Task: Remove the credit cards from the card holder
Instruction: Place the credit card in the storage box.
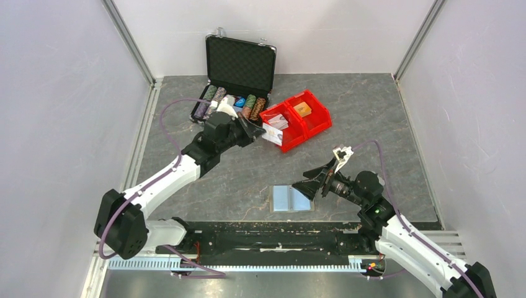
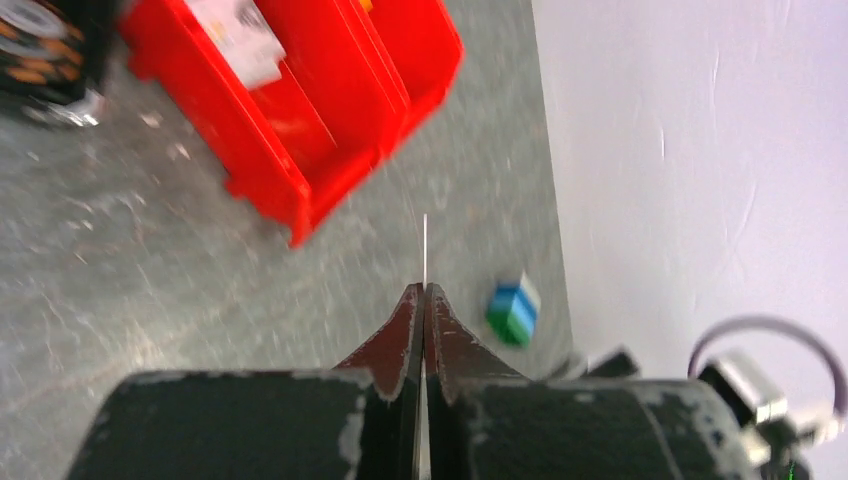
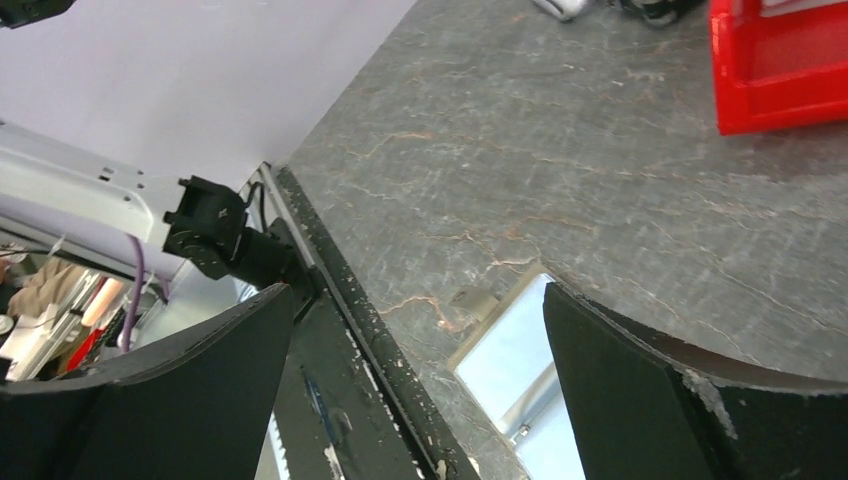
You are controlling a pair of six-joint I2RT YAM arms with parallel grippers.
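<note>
Top external view showed the card holder (image 1: 291, 198) lying open on the table (image 1: 372, 124) near the front edge. It was just beside the right claw (image 1: 308, 186), whose jaws stood spread wide with nothing between them. The left claw (image 1: 253, 129) reached out by the red bins (image 1: 313, 121) and the chip case (image 1: 239, 62), well apart from the holder. In the left wrist view its fingers were clenched on a thin sheet seen edge-on, which I judged to be one card (image 2: 425, 245) taken from the holder.

So at least one card looked removed, though not yet set down. Whether other cards sat in the holder could not be told. The right wrist view showed only part of its pale blue panel between the fingers, and the left wrist view was blurred. The held card's colour was mostly white in the top external view.
</note>
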